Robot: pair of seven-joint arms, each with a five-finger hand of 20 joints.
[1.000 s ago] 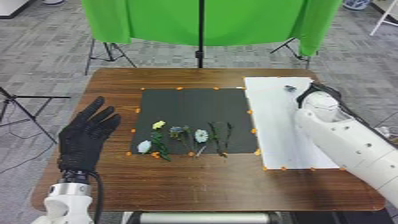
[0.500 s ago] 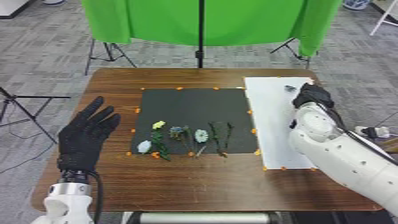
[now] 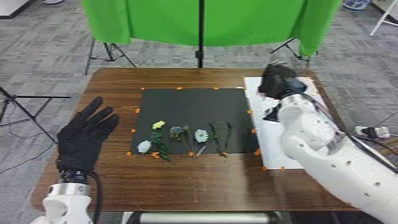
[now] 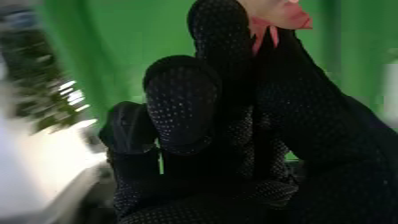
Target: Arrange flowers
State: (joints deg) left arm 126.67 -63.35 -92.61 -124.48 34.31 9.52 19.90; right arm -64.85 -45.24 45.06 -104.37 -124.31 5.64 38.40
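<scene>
In the head view my right hand (image 3: 281, 82) is over the far part of the white sheet (image 3: 274, 142). In the right wrist view, that hand (image 4: 244, 115) pinches a pale pink flower (image 4: 282, 12) at its fingertips. On the dark mat (image 3: 191, 107) lie a yellow flower (image 3: 158, 124), a white bud (image 3: 144, 146), a bluish flower (image 3: 176, 131), a round pale flower (image 3: 201, 135) and thin green stems (image 3: 228, 134). My left hand (image 3: 82, 140) stays at the table's left side, its fingers straight.
Orange markers line the mat and sheet on the brown table (image 3: 195, 185). A green cloth (image 3: 160, 25) hangs beyond the far edge, with a black stand (image 3: 201, 52) in front.
My right hand has moved left and farther out over the white sheet, now covering where a small dark bluish thing showed near its far end. My left hand has kept still.
</scene>
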